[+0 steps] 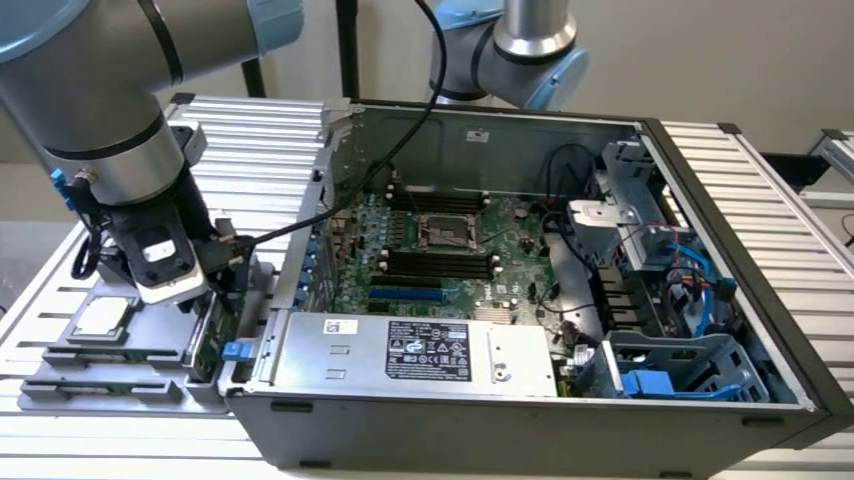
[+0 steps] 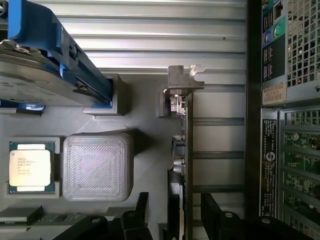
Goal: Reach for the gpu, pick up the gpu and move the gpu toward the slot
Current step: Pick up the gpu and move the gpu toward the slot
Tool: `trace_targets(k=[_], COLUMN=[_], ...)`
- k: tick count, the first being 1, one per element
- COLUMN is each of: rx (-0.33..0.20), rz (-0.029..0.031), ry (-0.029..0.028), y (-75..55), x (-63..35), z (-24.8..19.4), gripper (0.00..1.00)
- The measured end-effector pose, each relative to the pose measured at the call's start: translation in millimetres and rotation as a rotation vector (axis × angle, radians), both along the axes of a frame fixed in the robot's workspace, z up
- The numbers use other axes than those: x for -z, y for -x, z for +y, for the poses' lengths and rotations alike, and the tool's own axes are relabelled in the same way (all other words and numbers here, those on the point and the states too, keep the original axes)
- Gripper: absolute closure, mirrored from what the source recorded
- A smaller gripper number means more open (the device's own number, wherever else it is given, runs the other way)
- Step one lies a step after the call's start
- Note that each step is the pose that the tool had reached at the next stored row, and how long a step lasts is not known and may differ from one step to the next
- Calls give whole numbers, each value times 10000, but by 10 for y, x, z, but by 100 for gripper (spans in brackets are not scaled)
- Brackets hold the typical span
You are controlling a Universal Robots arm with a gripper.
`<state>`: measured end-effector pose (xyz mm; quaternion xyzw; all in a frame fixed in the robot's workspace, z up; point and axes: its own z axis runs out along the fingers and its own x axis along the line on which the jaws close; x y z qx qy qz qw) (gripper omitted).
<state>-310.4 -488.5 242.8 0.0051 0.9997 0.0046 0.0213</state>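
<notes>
Reach step, nearly complete: the gripper (image 2: 173, 202) is spread, straddling the gpu (image 2: 187, 135), which stands edge-on in its grey holder (image 2: 145, 110) at nine o'clock of the computer case (image 1: 534, 425) in the exterior view. Seemingly no contact yet; grasping calls for a square pinch on the thin board.

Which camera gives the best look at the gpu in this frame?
The wrist view: the gpu stands edge-on, its silver bracket plain to see, straddled by the open gripper. In the exterior view it is a thin green edge under the gripper, mostly hidden.
</notes>
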Motion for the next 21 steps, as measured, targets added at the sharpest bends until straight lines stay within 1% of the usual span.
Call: trace_targets(k=[6, 9, 10, 11, 12, 15, 16, 17, 19, 20, 21], rx=[83, 104, 106, 108, 109, 108, 108, 108, 108, 108, 108], rz=[-11, -20, -22, -24, -23, -24, -26, -27, -29, -30, -30], ry=[0, -10, -12, -13, -13, -14, -14, -13, -14, -14, -15], y=[-1, -2, -2, -2, -2, -3, -3, -3, -4, -5, -6], x=[6, 7, 7, 7, 7, 7, 7, 6, 7, 7, 7], z=[0, 1, 1, 1, 1, 0, 0, 0, 0, 0, 0], gripper=[46, 46, 49, 49, 55, 55, 57, 64, 64, 71, 71])
